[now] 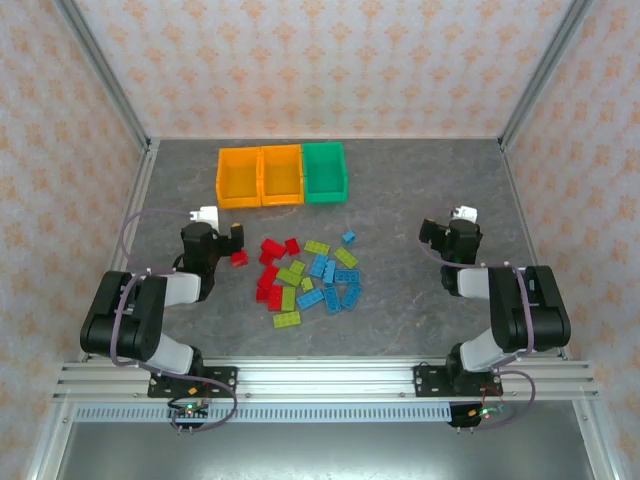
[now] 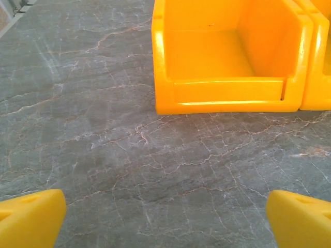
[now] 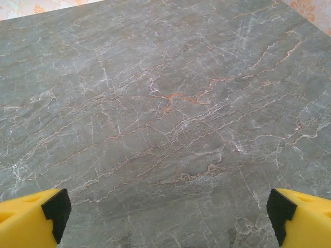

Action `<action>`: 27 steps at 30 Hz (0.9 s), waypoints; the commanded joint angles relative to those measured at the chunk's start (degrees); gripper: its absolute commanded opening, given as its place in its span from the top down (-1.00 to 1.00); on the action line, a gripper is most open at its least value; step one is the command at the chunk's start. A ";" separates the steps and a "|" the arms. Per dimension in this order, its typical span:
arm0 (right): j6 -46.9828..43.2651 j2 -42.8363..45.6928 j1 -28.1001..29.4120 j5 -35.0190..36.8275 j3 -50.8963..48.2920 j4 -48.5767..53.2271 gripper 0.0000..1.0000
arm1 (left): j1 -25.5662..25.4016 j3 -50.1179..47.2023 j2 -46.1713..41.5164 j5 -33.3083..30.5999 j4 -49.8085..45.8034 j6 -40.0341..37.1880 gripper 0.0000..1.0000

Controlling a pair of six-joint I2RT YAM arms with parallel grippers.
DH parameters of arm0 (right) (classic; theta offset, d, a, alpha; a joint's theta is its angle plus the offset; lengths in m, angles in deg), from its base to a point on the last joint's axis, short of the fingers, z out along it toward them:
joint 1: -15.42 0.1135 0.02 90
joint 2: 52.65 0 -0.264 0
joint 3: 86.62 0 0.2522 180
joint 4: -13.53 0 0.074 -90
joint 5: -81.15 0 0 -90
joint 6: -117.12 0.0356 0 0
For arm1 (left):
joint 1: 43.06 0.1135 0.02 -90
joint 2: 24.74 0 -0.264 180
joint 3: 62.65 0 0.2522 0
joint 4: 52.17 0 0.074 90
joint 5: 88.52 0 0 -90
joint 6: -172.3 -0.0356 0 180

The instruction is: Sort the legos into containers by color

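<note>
Closest to the lens on the left wrist cam were two yellow fingertips poking in at the bottom corners. The frame edge cut them off, so only the tips showed. That was the left gripper, jaws spread wide, with bare grey table between them and nothing in its grip. Same deal on the right wrist cam: the right gripper was spread just as wide, its yellow tips with black pads cropped at the bottom corners, gripping nothing.

Just beyond the left gripper sat an orange bin with its low front wall facing the camera. A second orange bin touched its right side but was sliced off by the frame edge.

From the top cam the fingers themselves were hard to make out, just dark wrist blobs. The legos lay in a loose heap mid-table between the left arm and right arm, closer to the left one. Reds were on the left side, lime green in the middle and blues to the right. They were packed too tight for me to count. One red brick lay just beside the left wrist, and I couldn't tell if it was touching. One blue brick sat a little apart on the far side.

The green bin closed off the right end of the bin row at the far side, with a bare strip of table between the row and the heap. An aluminium rail ran along the near edge, with patterned walls all round
</note>
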 commanded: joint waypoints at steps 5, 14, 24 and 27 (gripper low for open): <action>-0.99 -0.11 0.57 1.42 0.87 -2.75 -0.98 | 0.59 1.63 0.85 -2.31 2.76 -0.98 -1.00; -0.93 -0.06 0.50 1.33 0.84 -2.91 -0.99 | 0.59 1.63 0.86 -2.31 2.75 -0.93 -1.00; 0.21 6.20 0.41 0.96 8.72 17.00 -0.98 | 0.61 1.63 0.86 -2.36 2.77 -1.06 -1.00; 12.47 12.56 0.61 0.95 20.47 42.05 -0.99 | 0.36 3.42 -0.40 -2.85 -1.08 -1.19 -1.00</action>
